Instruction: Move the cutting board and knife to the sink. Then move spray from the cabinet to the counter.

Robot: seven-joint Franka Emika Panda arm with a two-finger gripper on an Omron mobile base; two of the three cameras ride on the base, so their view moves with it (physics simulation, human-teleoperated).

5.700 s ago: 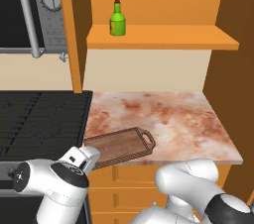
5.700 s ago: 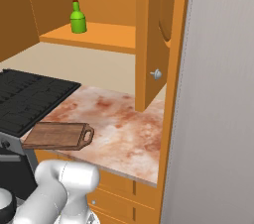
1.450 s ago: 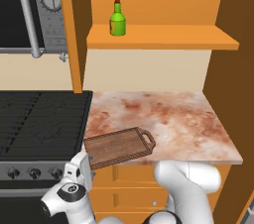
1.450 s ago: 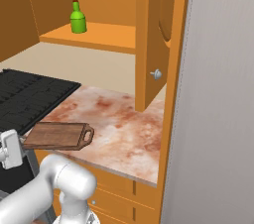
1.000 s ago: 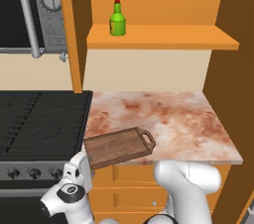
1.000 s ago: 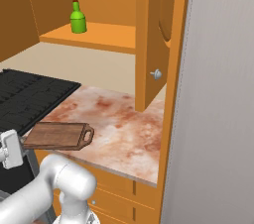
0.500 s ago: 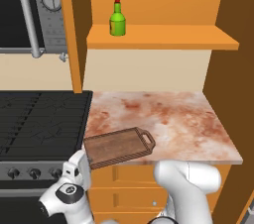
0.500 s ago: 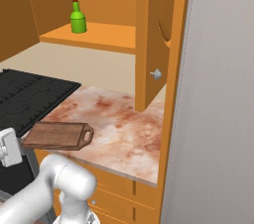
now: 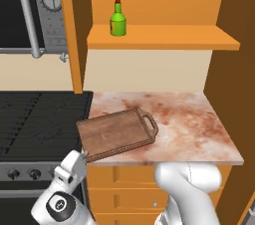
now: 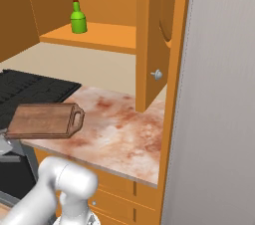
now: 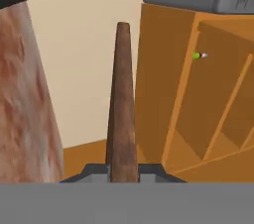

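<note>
1. Fingers (image 11: pixel 123 172) pinch the near corner of the cutting board (image 9: pixel 117 132), seen edge-on in hand view.
2. Board is held up off bench (image 9: pixel 199 129), front-left, by stove (image 9: pixel 40 119), loop handle pointing right.
3. Spray (image 9: pixel 117 19) stands upright on shelf of cabinet (image 9: pixel 164 37).

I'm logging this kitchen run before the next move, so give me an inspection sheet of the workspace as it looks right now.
Surface: counter, marbled stone, bare beside the board.
Job's things: cutting board held up off the counter's front left corner beside the stove, loop handle pointing right; spray upright on the open cabinet shelf.
Clutter: nothing seen.
Grippers: hand shut on the cutting board's near edge, seen edge-on in the hand view.
Cables: nothing seen.
Surroundings: black stove left of the counter, microwave above it, orange drawers below.
</note>
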